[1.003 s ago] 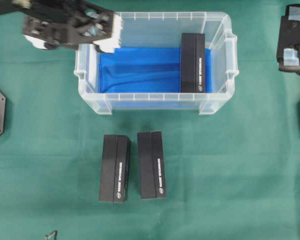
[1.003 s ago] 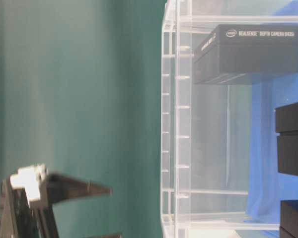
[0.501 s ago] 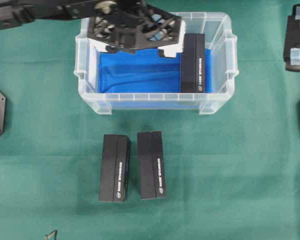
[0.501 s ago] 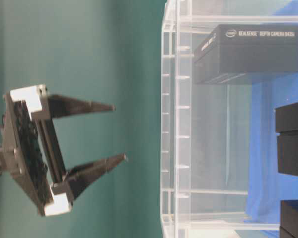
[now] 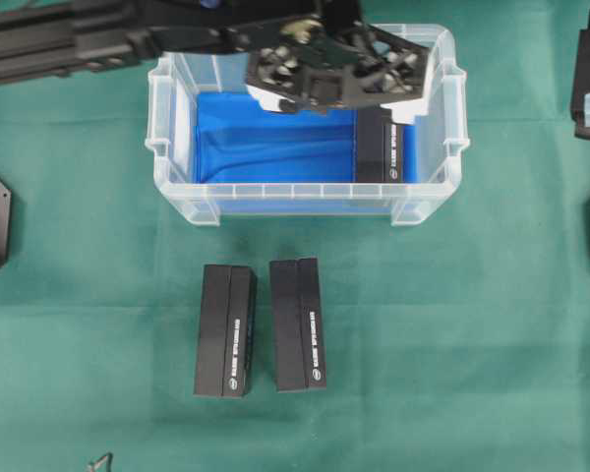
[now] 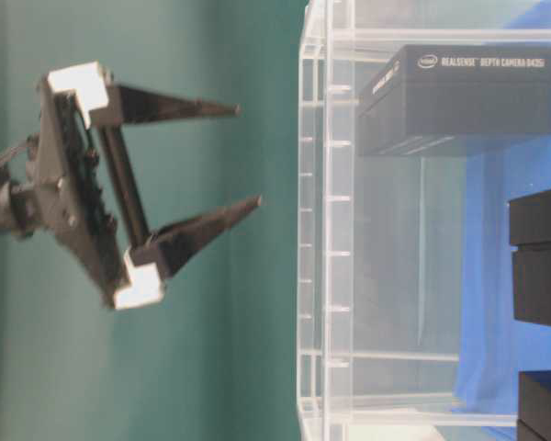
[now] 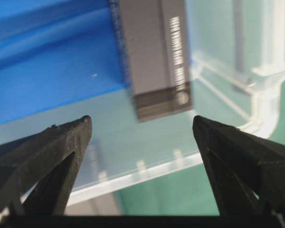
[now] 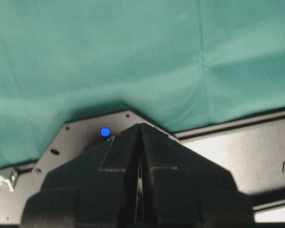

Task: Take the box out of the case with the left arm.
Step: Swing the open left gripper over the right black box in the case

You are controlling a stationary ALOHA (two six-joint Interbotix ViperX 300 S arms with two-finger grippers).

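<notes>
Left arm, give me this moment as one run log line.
left gripper: open, above box | box: in case, ungrasped | right gripper: shut, parked | step: pre-grasp

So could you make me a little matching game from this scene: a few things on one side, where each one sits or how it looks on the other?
Things:
1. left pincer
2. right pincer
3. black rectangular cardboard box with white print
4. bright blue cloth

States:
A. shut
B. lining the bottom of the clear plastic tub
C. open above the tub
D. standing inside the tub at its right end in the overhead view

Pairs: 1-C, 2-A, 3-D, 4-B
</notes>
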